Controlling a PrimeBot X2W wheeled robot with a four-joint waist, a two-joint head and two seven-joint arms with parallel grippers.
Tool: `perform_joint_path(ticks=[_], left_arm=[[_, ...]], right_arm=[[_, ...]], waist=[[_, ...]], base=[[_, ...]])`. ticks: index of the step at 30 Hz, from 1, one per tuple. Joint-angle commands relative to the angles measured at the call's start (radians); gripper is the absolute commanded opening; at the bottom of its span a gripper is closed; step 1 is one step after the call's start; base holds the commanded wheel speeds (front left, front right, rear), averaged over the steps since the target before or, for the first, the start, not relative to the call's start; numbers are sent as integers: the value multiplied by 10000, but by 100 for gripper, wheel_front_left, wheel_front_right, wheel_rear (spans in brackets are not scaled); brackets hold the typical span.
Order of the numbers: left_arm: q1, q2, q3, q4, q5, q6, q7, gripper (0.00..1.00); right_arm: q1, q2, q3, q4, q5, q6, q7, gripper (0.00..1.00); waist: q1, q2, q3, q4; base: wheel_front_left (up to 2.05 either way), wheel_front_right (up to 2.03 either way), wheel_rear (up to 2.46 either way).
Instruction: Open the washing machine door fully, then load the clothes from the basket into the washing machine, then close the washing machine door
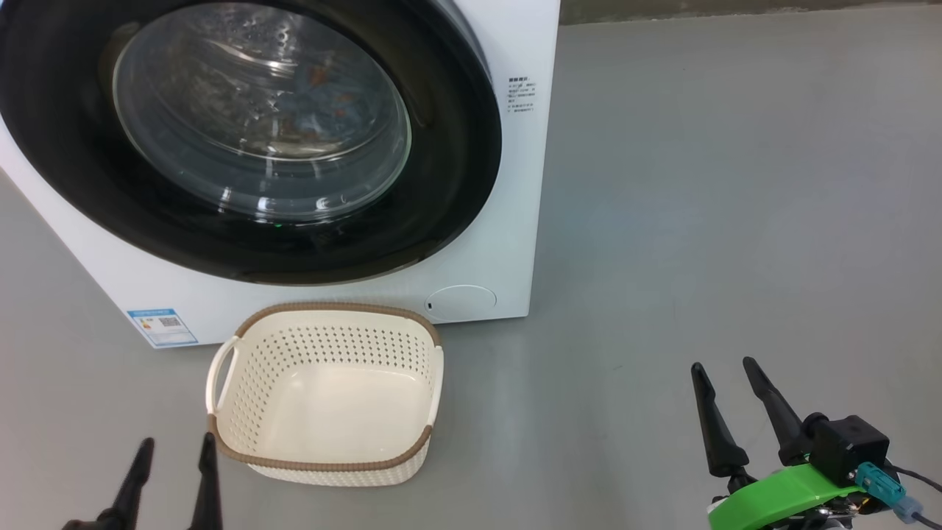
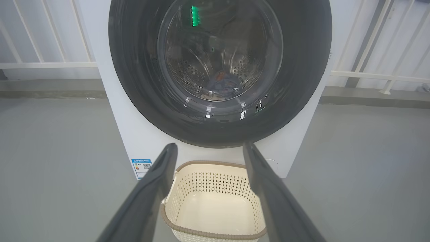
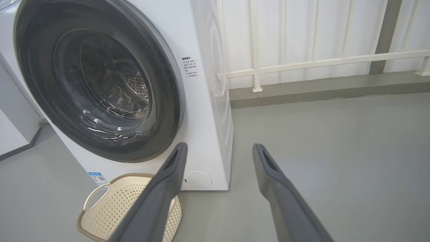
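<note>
The white washing machine point(image 1: 508, 243) stands ahead with its round black door point(image 1: 456, 184) shut against the front. Through the glass window the blue and orange clothes point(image 1: 316, 96) lie inside the steel drum, also seen as clothes point(image 2: 223, 84) low in the drum. The cream basket point(image 1: 327, 324) sits on the floor just before the machine, with nothing in it. My left gripper point(image 1: 176, 449) hangs open at the lower left, near the basket's front left corner. My right gripper point(image 1: 725, 368) stands open at the lower right, well away from basket and machine.
Grey floor point(image 1: 736, 184) spreads to the right of the machine. A white railing point(image 3: 319, 62) and wall run behind it. A blue label point(image 1: 162, 326) marks the machine's lower left front corner, and a round cap point(image 1: 461, 302) sits at its lower right.
</note>
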Motion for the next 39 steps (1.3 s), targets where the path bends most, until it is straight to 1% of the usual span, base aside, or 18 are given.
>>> perform_joint_path(ticks=[1, 2, 6, 8, 12, 17, 39], left_arm=[[-209, 172, 234, -253, 44, -15, -63, 100], [-3, 22, -77, 5, -9, 0, 0, 0], [1, -225, -187, 424, -67, 2, 27, 0], [-30, -229, -181, 436, -291, 2, 82, 0], [-87, -232, -162, 460, -747, 1, 200, 0], [-175, -237, -140, 512, -1306, 0, 343, 0], [-544, -265, -35, 700, -3642, -3, 951, 0]], right_arm=[[-32, 4, 215, -229, -72, -57, -47, 100], [1, 0, 1, 4, 3, 0, 0, 0], [66, 19, 29, 448, 73, 4, 15, 0], [68, 14, 27, 432, 304, 3, 61, 0], [60, -8, 15, 420, 778, 1, 167, 0], [31, -30, 3, 431, 1357, -2, 294, 0], [-75, -95, -81, 425, 3754, -12, 846, 0]], waist=[[0, 0, 8, 13], [0, 0, 7, 11], [0, 0, 9, 13], [1, 0, 3, 12], [22, 0, -29, 9], [1, 0, -24, 7], [0, 0, -72, -4]], base=[[0, 0, 0], [0, 0, 0], [0, 0, 0], [0, 0, 0], [0, 0, 0], [0, 0, 0], [0, 0, 0]])
